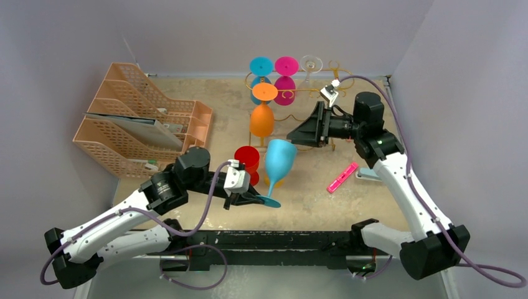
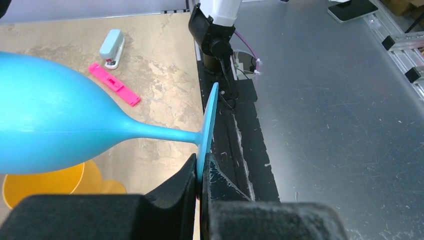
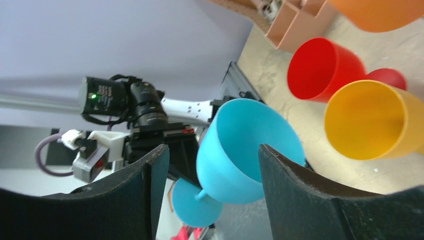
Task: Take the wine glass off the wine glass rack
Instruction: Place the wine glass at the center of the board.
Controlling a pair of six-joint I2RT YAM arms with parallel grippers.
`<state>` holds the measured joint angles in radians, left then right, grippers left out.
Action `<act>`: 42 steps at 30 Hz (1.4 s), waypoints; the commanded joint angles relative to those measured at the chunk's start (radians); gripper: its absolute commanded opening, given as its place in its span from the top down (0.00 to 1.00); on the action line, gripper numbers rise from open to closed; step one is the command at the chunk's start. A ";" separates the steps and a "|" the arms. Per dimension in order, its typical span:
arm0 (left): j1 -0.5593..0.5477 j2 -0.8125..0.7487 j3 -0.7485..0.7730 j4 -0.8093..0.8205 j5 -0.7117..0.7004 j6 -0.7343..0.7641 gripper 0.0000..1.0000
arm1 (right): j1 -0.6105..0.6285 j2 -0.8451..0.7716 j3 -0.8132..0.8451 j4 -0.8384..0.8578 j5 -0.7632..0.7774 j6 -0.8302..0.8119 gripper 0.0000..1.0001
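The bench [image 1: 348, 205] is a mottled beige slab, worn pale in patches, boxed in by plain grey walls on three sides. Its near edge is a black rail.

The wine glass rack [image 1: 297, 93], thin gold wire with curled hooks, stands at the middle of the far edge. Cyan, magenta, clear and orange glasses appear to hang from it, feet up. Peach mesh file trays [image 1: 137, 118] fill the left edge. A flat pink strip [image 1: 343, 177] and a pale stapler [image 1: 367, 174] lie near the right edge. Bare bench stays open along the near right.

The blue wine glass [image 1: 279, 159] is off the rack, toward the near edge at the middle, just beside a red glass [image 1: 247, 159]. The left gripper [image 1: 249, 198] is clamped on the thin rim of its round foot. It is matte and smooth, tilted with the bowl toward the rack.

The right gripper [image 1: 297, 134] sits in front of the rack with its black jaws apart, framing the blue bowl without touching it.
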<state>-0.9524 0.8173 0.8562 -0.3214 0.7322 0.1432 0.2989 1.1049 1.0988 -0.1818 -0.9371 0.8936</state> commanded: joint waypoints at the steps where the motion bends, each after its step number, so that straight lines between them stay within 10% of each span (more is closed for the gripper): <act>1: -0.006 0.016 0.032 0.072 0.042 -0.015 1.00 | 0.000 0.046 0.071 -0.016 -0.192 0.013 0.34; 42: -0.006 0.032 -0.006 0.112 0.022 -0.017 1.00 | 0.042 0.014 0.064 -0.091 -0.302 -0.017 0.86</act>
<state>-0.9638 0.8341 0.8520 -0.2687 0.8013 0.1318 0.3271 1.1526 1.1515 -0.2680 -1.1957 0.8715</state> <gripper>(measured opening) 0.009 0.171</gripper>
